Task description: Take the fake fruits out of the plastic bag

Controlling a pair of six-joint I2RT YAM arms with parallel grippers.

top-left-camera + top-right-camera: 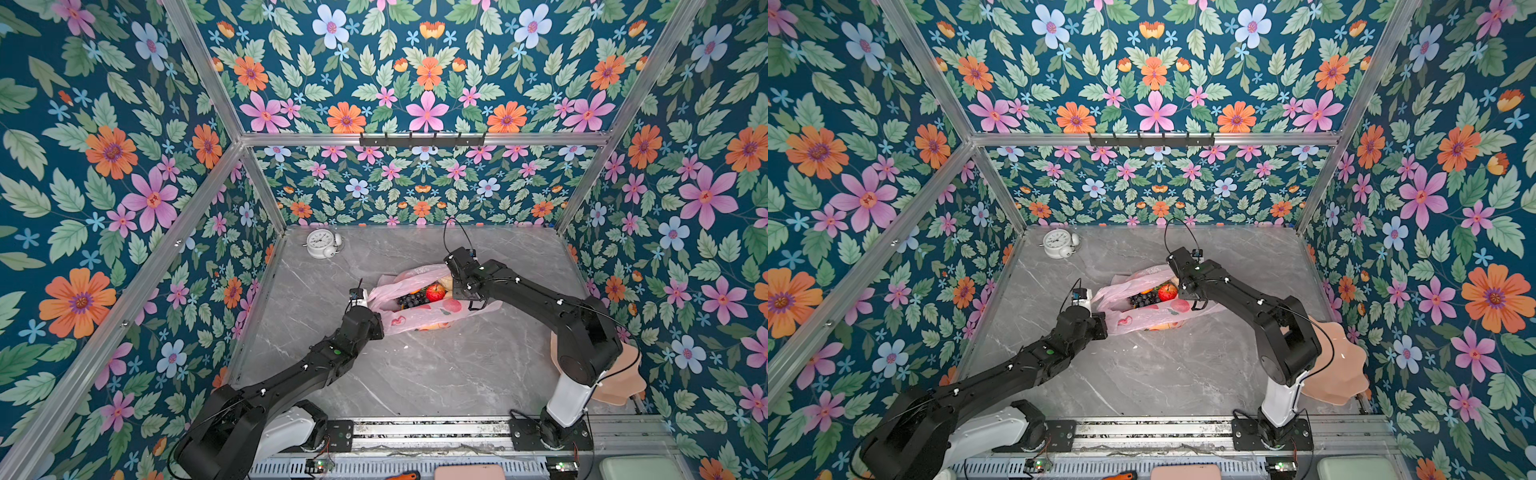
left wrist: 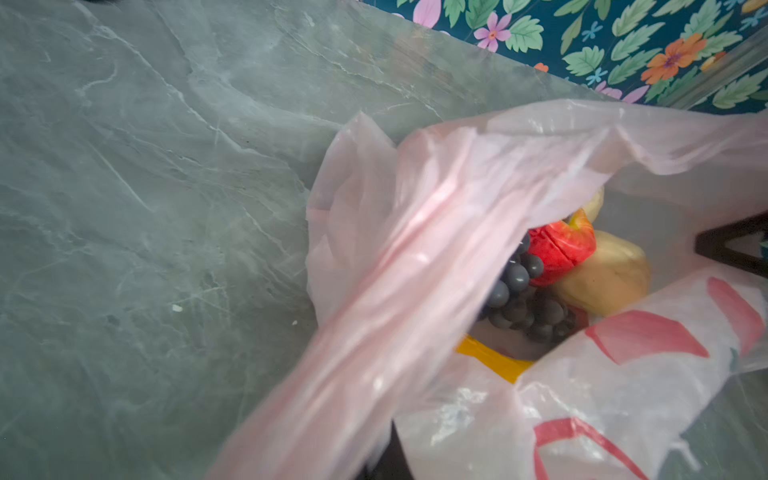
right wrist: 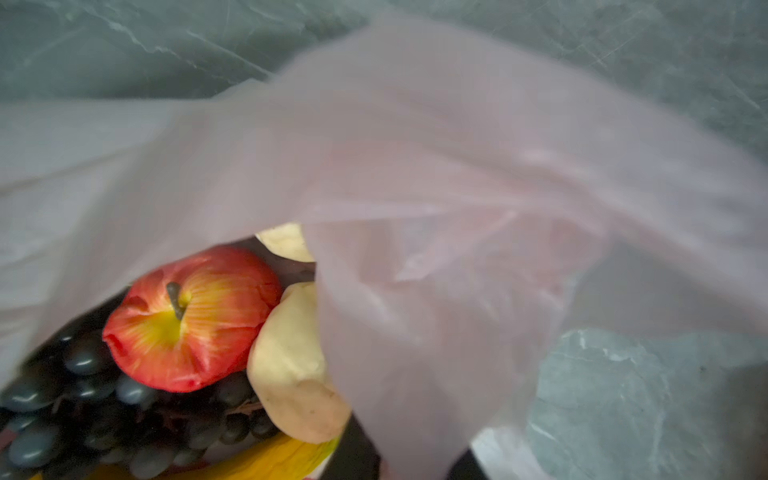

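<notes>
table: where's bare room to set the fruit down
Widest bare patch of table: in front of the plastic bag, between the two arms. Also the back strip right of the clock. Crowded: around the bag, and the near right corner by the bowl.

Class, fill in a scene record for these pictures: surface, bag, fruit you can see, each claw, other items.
Surface: grey marble table
Bag: pink plastic bag, mid-table, mouth held open
Fruit inside: red apple, grape bunch, cream piece, banana
Claws: left claw shut on one bag edge; right claw closing on the opposite edge
Elsewhere: white clock, peach bowl
</notes>
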